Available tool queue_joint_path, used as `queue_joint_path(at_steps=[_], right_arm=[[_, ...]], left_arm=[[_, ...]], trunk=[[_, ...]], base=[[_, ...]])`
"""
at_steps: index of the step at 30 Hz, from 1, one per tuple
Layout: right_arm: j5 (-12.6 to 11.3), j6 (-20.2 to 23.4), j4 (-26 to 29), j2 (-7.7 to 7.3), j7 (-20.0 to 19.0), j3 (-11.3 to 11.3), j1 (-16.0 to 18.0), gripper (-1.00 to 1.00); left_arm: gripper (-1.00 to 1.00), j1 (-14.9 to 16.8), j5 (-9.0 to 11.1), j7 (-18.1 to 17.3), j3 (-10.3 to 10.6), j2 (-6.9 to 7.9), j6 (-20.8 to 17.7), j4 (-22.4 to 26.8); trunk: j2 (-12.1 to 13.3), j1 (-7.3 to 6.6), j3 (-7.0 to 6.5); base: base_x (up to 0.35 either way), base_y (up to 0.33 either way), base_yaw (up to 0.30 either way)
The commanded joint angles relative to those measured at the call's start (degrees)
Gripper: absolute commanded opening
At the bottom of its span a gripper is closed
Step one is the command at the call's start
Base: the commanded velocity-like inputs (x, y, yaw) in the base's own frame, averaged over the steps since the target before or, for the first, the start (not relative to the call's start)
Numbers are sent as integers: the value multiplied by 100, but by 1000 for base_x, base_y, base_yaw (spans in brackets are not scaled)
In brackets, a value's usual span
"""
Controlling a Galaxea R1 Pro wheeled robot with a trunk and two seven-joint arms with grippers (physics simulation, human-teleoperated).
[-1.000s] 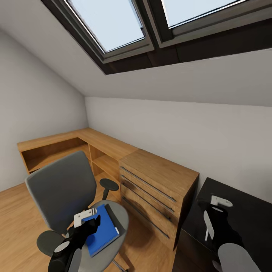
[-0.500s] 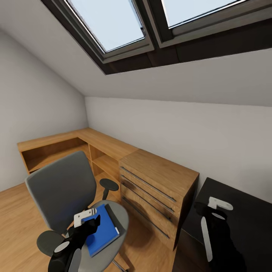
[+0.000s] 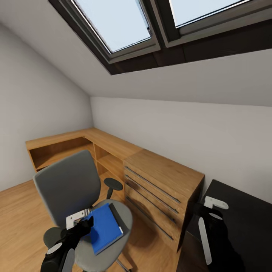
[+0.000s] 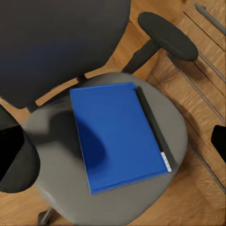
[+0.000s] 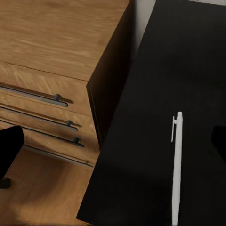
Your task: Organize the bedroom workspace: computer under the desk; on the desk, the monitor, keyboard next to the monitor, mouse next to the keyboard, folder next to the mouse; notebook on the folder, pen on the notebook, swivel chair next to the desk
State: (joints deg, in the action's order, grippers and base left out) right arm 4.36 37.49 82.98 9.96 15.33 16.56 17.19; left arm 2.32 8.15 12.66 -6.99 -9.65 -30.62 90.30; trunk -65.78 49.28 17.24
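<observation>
A blue folder (image 3: 105, 227) with a black spine lies flat on the seat of the grey swivel chair (image 3: 68, 185). My left gripper (image 3: 82, 223) hovers over the folder's near left edge, open; in the left wrist view the folder (image 4: 120, 136) lies below the left gripper (image 4: 115, 141), whose fingertips sit far apart. On the black desk (image 3: 245, 211) at lower right rests a white pen (image 3: 202, 240). My right gripper (image 3: 207, 214) hangs open above the desk's left end, and the pen (image 5: 176, 169) lies under the right gripper (image 5: 115, 141).
A wooden drawer unit (image 3: 162, 181) stands between the chair and the black desk, its side close to the desk's edge. A low wooden shelf (image 3: 60, 149) runs along the walls behind the chair. Skylights (image 3: 121, 22) slope overhead. Wood floor (image 3: 19, 211) lies left of the chair.
The whole view has shifted a little right. The right arm has shifted slightly left over the desk and hides the pen in the head view. The left gripper now sits further off the folder's left side.
</observation>
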Motion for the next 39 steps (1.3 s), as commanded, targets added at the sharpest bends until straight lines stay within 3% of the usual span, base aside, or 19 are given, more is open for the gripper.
queue_joint_path(at_steps=[1,5,7,14,16,17,29,39], right_arm=[[43,40,8,4,-14,-10,4,100],[43,34,-14,4,-13,-157,-2,100],[40,35,-37,4,-13,-369,-20,100],[38,23,-95,4,-12,-524,-72,100],[43,19,-134,4,-12,-590,-74,100],[45,15,-211,4,-12,-745,-75,100],[61,5,-553,4,-3,-1231,-75,100],[72,3,-688,4,2,-1441,-75,100]], left_arm=[[100,6,65,38,-40,-3,-23,6],[100,6,70,36,-164,-2,-23,6],[100,6,72,35,-214,-3,-23,6],[100,6,72,34,-311,-3,-14,14],[100,6,72,34,-324,-4,-15,14],[100,6,72,30,-334,-5,-14,14],[100,6,72,26,-338,-6,-14,14],[100,6,72,26,-344,-3,-6,14]], trunk=[[-5,1,7],[-5,1,17],[-5,1,21],[-5,1,23],[-5,1,23],[-5,1,23],[-5,1,51],[-5,1,86]], base=[[0,0,267],[0,0,224],[0,0,79],[0,0,63],[0,0,227],[0,0,267],[0,0,268],[1,0,264]])
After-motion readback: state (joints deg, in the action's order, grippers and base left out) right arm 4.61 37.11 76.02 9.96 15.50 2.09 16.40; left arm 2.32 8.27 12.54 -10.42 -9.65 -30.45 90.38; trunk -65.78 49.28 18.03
